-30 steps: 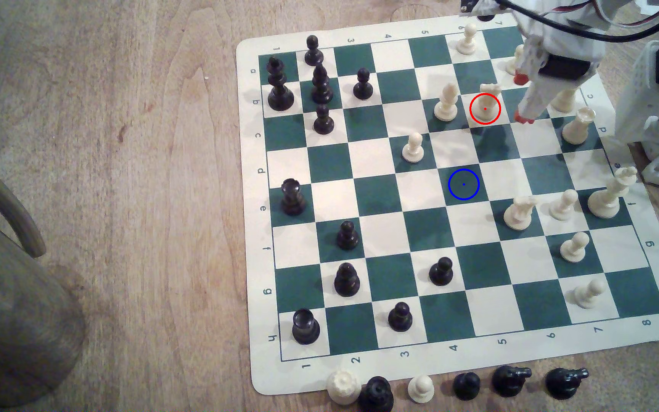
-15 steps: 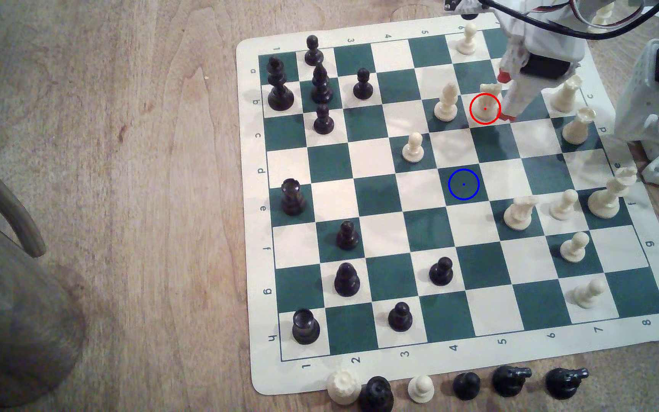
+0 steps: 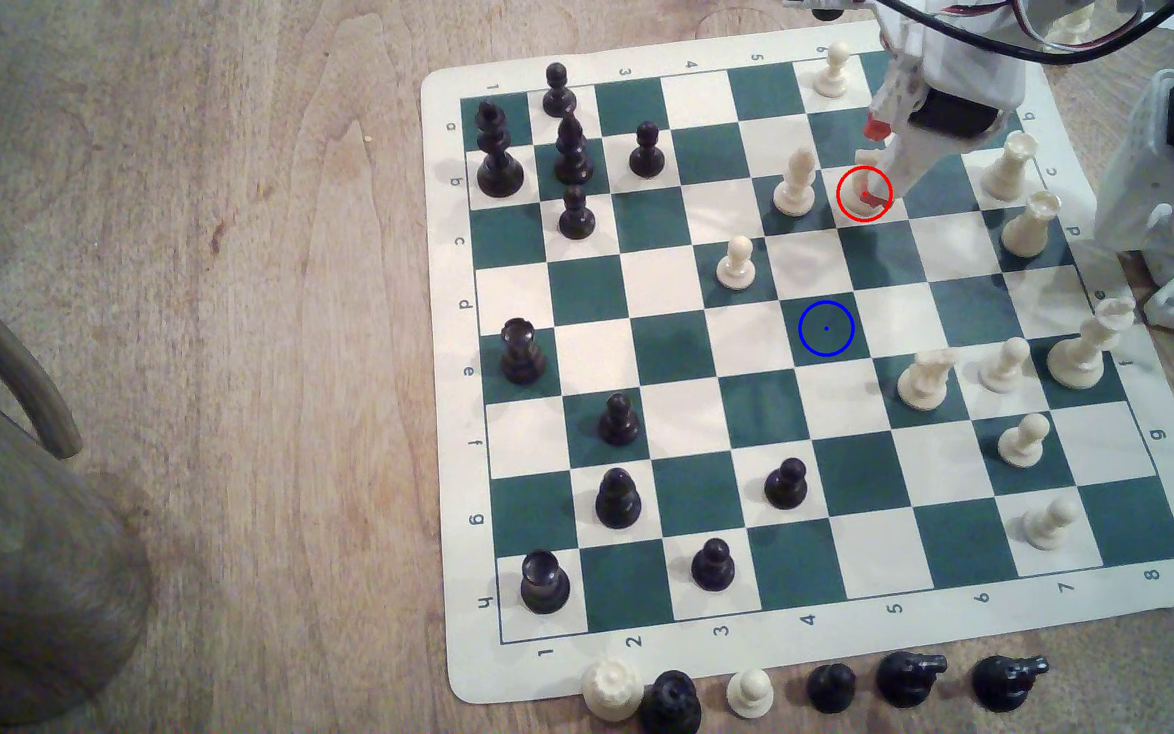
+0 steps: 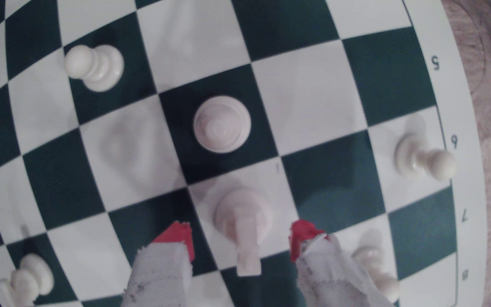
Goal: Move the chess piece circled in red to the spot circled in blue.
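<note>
White knight (image 3: 854, 192) stands upright on its cream square inside the red ring, just beside the white bishop (image 3: 795, 185) on the exterior view's right. Wrist view shows the knight (image 4: 242, 218) from above, head jutting out over its round base.

Gripper (image 3: 872, 164) hangs over the knight — fingers (image 4: 176, 236) spread wide, one red tip on each side of the piece with a gap on both sides; touching nothing that can be seen. In the exterior view one red tip sits low against the knight's base, inside the red ring, the other higher and behind the head.

Blue-ringed spot (image 3: 825, 328) — a dark green square, bare, lying nearer the camera than the knight, diagonally off the white pawn (image 3: 736, 264) that stands between bishop and spot.

Chessboard mat (image 3: 457, 423) lies flat on the wooden tabletop (image 3: 252, 282). Captured pieces line the mat's near edge, among them two black knights (image 3: 909, 677).
</note>
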`<control>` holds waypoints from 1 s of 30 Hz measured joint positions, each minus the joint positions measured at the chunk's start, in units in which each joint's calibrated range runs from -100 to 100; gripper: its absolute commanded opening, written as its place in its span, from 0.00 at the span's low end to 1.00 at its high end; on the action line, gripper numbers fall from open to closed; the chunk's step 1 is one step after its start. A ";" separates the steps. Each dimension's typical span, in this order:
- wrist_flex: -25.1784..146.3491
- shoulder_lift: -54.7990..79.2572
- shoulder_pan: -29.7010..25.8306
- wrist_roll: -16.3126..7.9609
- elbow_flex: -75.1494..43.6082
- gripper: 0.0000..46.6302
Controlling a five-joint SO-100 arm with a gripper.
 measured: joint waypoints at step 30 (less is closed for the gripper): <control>-1.59 1.59 -2.65 -2.00 0.63 0.08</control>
